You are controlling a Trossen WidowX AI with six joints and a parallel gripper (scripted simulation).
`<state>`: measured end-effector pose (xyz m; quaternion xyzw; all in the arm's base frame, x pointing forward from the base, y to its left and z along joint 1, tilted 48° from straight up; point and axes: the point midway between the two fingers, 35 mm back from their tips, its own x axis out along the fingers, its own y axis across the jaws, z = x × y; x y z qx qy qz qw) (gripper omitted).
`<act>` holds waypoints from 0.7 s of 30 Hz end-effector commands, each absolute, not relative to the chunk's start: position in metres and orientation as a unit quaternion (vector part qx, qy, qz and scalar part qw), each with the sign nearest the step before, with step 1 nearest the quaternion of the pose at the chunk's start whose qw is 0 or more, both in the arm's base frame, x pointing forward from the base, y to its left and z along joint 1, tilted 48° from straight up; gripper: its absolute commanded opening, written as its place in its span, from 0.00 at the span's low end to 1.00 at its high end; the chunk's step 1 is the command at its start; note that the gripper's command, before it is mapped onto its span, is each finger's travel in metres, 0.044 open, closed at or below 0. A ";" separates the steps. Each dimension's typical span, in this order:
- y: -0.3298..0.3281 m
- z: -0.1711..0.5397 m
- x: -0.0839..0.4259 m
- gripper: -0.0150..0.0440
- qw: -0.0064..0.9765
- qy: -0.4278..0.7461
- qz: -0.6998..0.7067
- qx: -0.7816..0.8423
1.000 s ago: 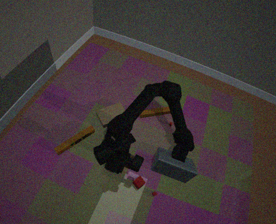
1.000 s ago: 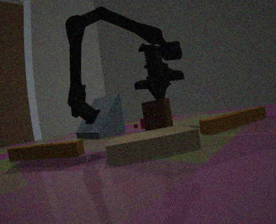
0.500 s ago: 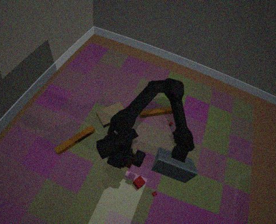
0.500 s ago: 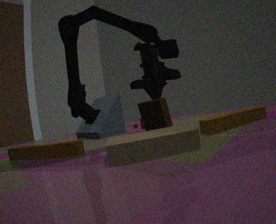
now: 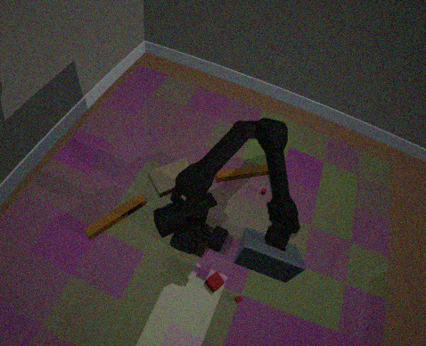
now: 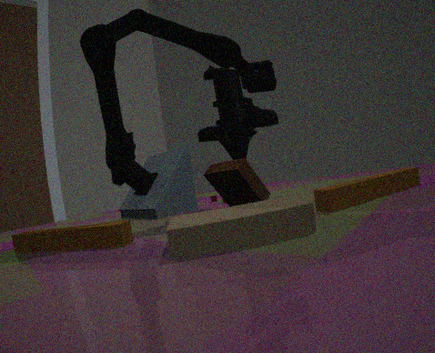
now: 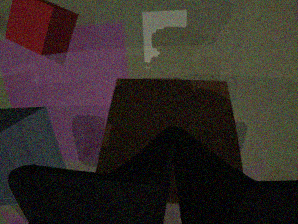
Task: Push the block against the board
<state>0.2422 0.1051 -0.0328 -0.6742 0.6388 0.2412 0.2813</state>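
The brown block (image 5: pixel 202 251) (image 6: pixel 238 184) (image 7: pixel 170 102) tilts steeply — the hand (image 5: pixel 198 243) (image 6: pixel 239 156) (image 7: pixel 173 133) (fingers together) at its top.

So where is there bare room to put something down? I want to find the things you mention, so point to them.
In the top view, a wide patch lies between the left orange bar (image 5: pixel 115 217) (image 6: pixel 369 193) and the skirting (image 5: pixel 113 73). It's crowded around the claw (image 5: pixel 203 241) (image 6: pixel 241 156) (image 7: pixel 172 131): brown block (image 5: pixel 202 251) (image 6: pixel 230 184) (image 7: pixel 170 105) below, red cube (image 5: pixel 214 282) (image 7: pixel 30 25) and blue-grey base (image 5: pixel 268 263) (image 6: pixel 180 188) (image 7: pixel 30 145) nearby.
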 end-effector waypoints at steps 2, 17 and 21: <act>0.100 -0.028 0.241 0.25 0.278 0.637 0.241 -0.677; 0.115 -0.043 0.243 0.25 0.279 0.637 0.241 -0.677; 0.120 -0.048 0.243 0.25 0.279 0.637 0.242 -0.677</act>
